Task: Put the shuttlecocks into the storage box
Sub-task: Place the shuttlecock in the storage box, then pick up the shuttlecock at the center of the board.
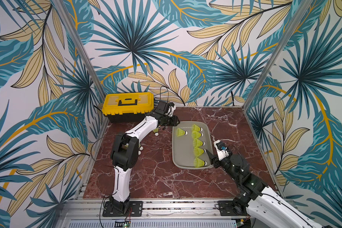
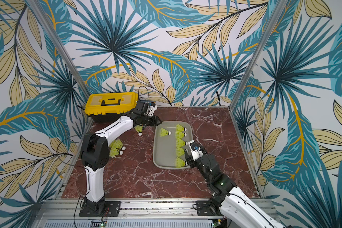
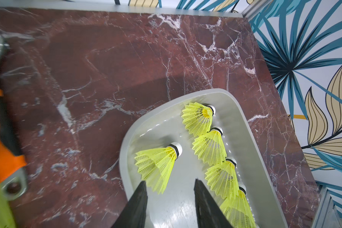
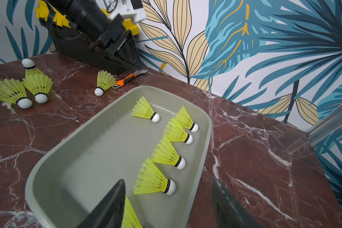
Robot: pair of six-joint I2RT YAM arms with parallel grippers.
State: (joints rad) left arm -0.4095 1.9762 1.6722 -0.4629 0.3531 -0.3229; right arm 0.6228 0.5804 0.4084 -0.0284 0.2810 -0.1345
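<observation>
Right tool and left tool, empty with jaws apart, hover over opposite corners of the storage box holding six shuttlecocks; four loose toward the bench's left edge likely need cork-end pinches.

Left arm rises from its base, bends sharply at the elbow and reaches far and inward. Left claw: jaws parted, nothing between them. Right arm stretches low, forward and inward. Right claw: jaws wide apart, nothing gripped.
</observation>
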